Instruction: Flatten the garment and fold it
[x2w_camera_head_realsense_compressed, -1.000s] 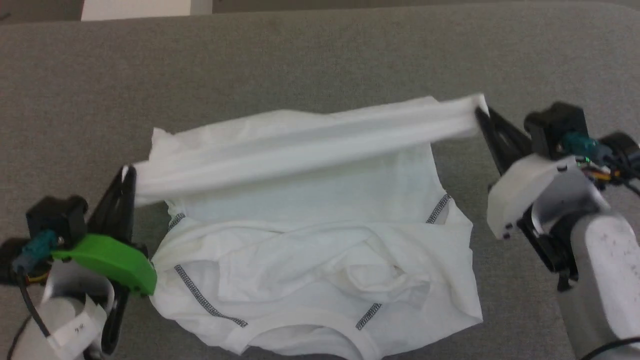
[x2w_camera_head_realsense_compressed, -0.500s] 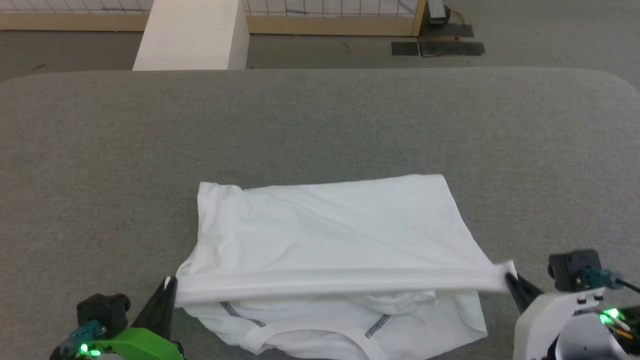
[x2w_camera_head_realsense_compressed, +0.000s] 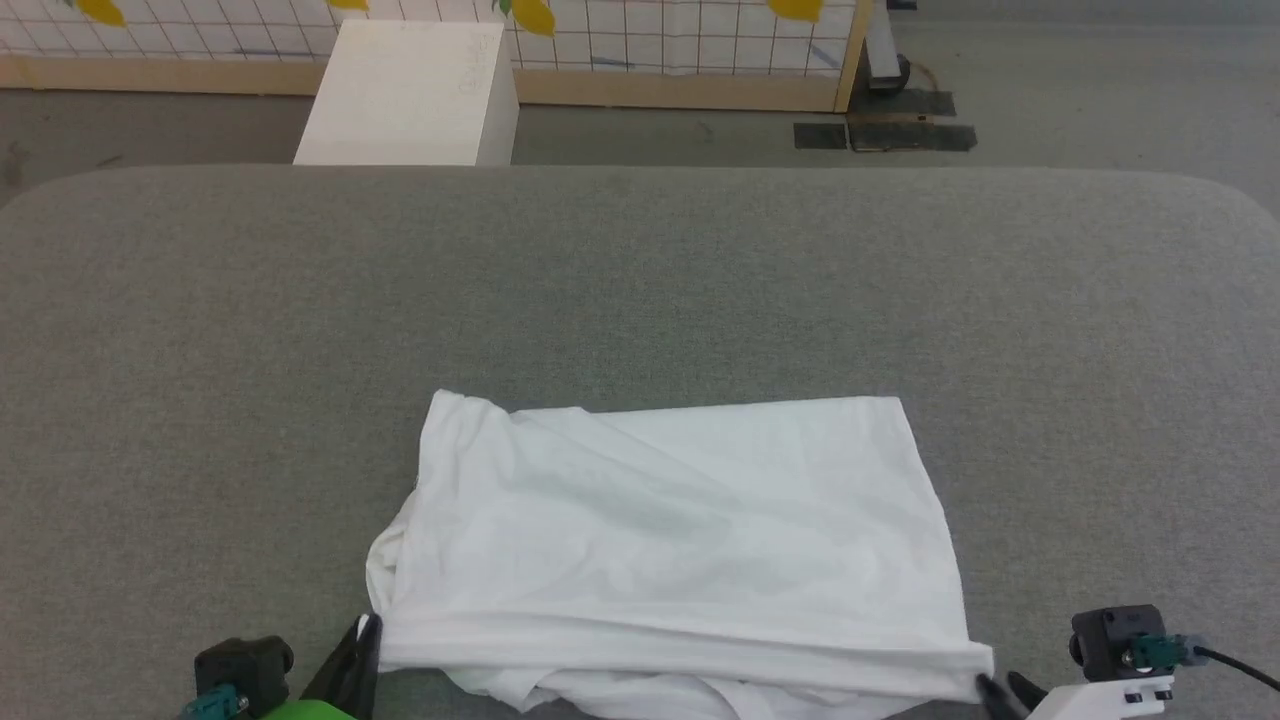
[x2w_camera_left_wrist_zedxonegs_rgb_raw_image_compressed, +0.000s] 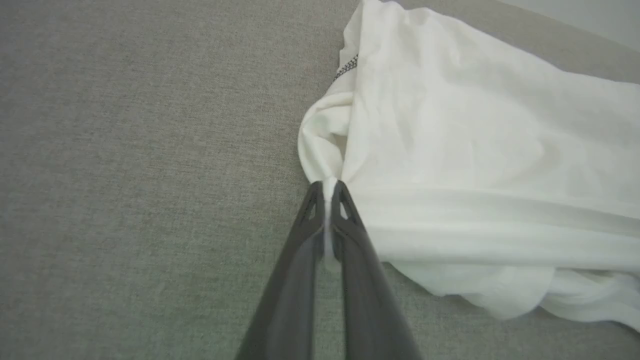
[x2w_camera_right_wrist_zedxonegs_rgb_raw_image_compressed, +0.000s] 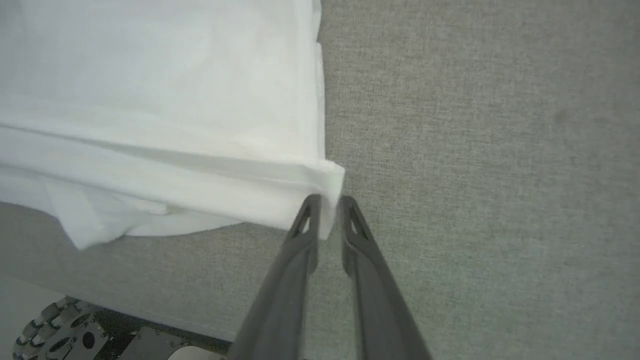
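Note:
The white garment lies folded over on itself near the grey table's front edge, its upper layer smooth with faint creases. My left gripper is at its near-left corner, shut on a pinch of the fabric. A short dark zigzag seam peeks out at the garment's left side. My right gripper is at the near-right corner. Its jaws stand slightly apart, with the garment's folded corner still lying between the fingertips of the right gripper.
The grey padded table stretches far beyond the garment. Behind its far edge stand a white box on the floor and a wire-grid fence with a wooden frame. The robot's wheeled base shows below the table's near edge.
Both grippers have drawn the lifted edge toward the near side and laid it down, covering the seams and collar. The head camera has tilted up. The right jaws have parted a little.

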